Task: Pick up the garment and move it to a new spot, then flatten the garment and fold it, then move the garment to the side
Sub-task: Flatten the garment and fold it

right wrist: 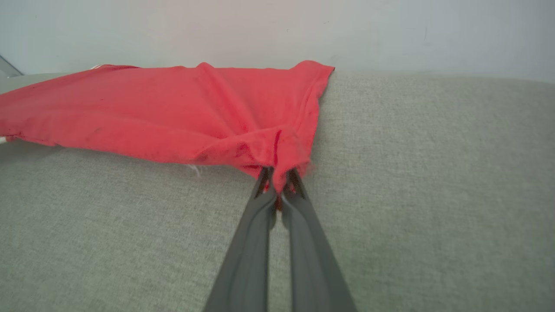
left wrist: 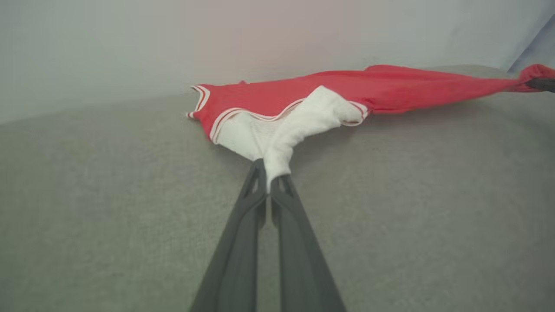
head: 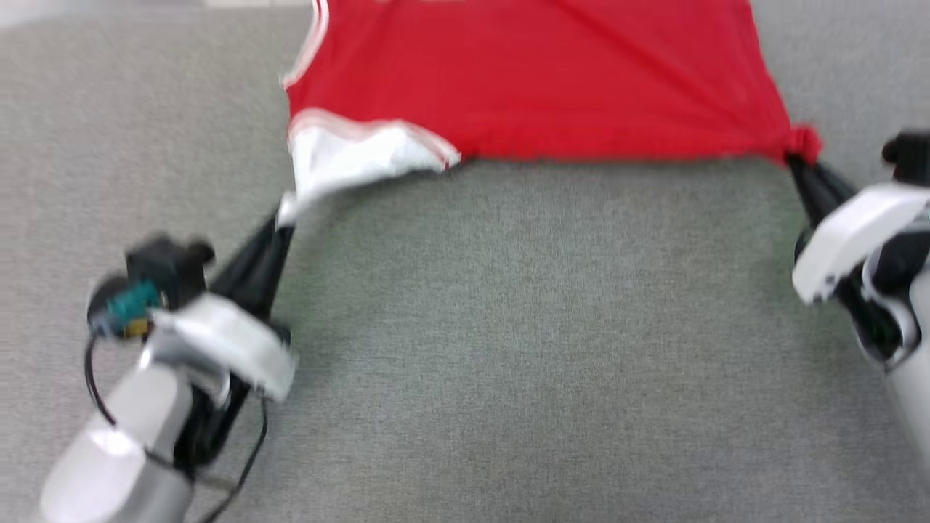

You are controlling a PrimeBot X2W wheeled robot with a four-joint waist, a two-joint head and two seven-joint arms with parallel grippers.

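Left gripper [head: 285, 211] and right gripper [head: 795, 161] each clamped on the garment [head: 538, 80], which is stretched between them.
Head: the left arm angles up from lower left, fingers pinching the white sleeve. The right arm reaches in from the right edge, gripping the red corner. The garment lies top centre with its near edge taut, and open grey fabric surface [head: 508, 327] below. Left wrist: fingers [left wrist: 256, 190] nearly together on the bunched sleeve; striped trim visible. Right wrist: fingers [right wrist: 260, 195] nipped on the puckered red hem, bare woven surface to the right.
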